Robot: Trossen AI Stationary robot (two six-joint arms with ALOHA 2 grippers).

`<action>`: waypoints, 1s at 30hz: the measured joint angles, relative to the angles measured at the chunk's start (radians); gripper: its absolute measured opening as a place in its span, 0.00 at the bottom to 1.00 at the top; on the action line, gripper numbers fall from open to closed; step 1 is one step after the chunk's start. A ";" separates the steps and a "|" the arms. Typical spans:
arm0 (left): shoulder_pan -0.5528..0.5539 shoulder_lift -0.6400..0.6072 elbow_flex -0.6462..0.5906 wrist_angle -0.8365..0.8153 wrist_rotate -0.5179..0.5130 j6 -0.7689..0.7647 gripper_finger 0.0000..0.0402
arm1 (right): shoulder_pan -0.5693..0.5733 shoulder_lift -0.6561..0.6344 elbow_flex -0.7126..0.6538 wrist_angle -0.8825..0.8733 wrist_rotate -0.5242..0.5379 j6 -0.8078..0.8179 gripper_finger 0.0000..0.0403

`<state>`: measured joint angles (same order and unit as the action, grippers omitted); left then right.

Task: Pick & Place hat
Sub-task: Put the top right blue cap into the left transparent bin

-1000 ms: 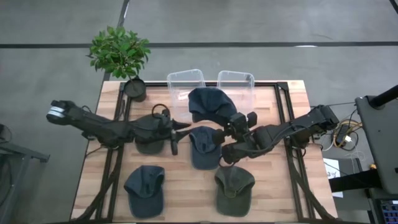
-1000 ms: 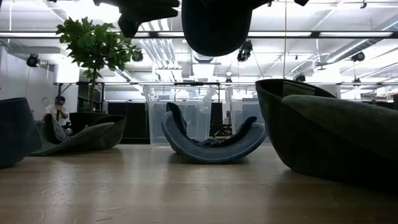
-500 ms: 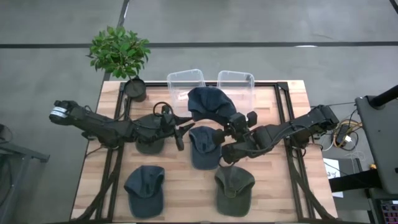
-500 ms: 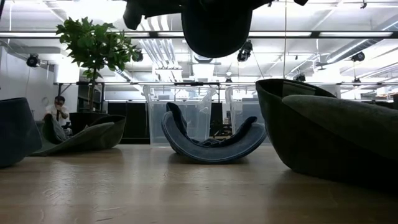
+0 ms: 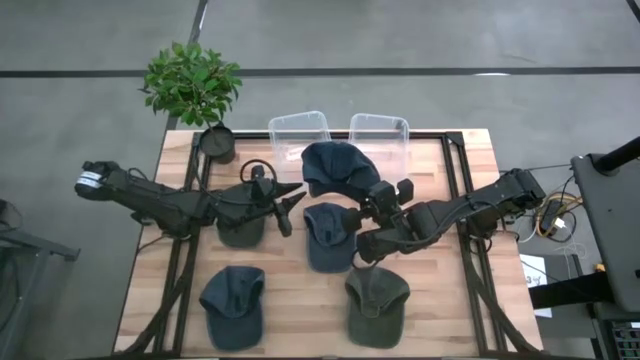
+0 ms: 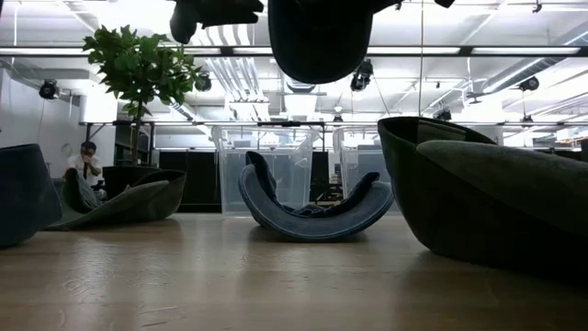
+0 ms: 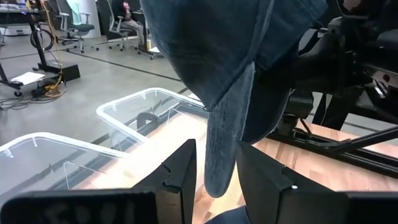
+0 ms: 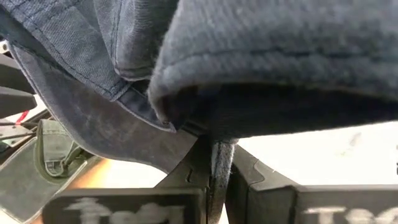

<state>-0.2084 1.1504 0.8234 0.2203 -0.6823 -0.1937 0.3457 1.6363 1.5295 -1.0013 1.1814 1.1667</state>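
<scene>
A dark navy hat (image 5: 335, 165) hangs in the air over the table's far middle, in front of two clear bins; the low view shows it at the top (image 6: 320, 37). My right gripper (image 5: 372, 197) is shut on it. My left gripper (image 5: 292, 205) is open at the hat's left side. Its two fingers (image 7: 183, 171) stand on either side of the hanging brim (image 7: 225, 143); I cannot tell whether they touch it. A blue-grey hat (image 5: 328, 236) lies upside down on its crown at the table's middle (image 6: 312, 200). My right gripper pinches the rim of the navy hat's crown (image 8: 214, 140) between its two shut fingers (image 8: 198, 167), where the cloth looks folded into several layers. The fingers come from the table's right side. The hat is lifted clear of the table, and its brim hangs down toward the table.
Two clear bins (image 5: 299, 135) (image 5: 380, 133) stand at the far edge, and a potted plant (image 5: 192, 85) at the far left corner. Olive hats (image 5: 376, 303) (image 5: 240, 232) and a blue hat (image 5: 232, 302) lie on the wooden table (image 5: 440, 290).
My left gripper has gone a little toward the table's far edge, up to the navy hat's brim, and has stayed open. My right gripper and the hat have kept still.
</scene>
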 joint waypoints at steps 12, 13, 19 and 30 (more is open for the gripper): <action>0.005 0.015 0.002 0.024 0.013 -0.001 0.27 | -0.012 0.000 0.000 0.108 -0.001 -0.123 0.03; 0.006 0.015 0.002 0.025 0.013 0.003 0.27 | -0.013 0.000 0.000 0.112 -0.001 -0.124 0.03; 0.024 0.014 0.002 0.026 0.007 0.013 0.27 | -0.012 0.000 0.000 0.156 -0.004 -0.135 0.03; 0.069 0.015 0.026 0.034 0.019 0.016 0.27 | -0.013 0.007 0.000 0.242 -0.060 -0.232 0.03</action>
<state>-0.1395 1.1652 0.8499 0.2545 -0.6634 -0.1781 0.3325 1.6434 1.5295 -0.7597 1.1210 0.9344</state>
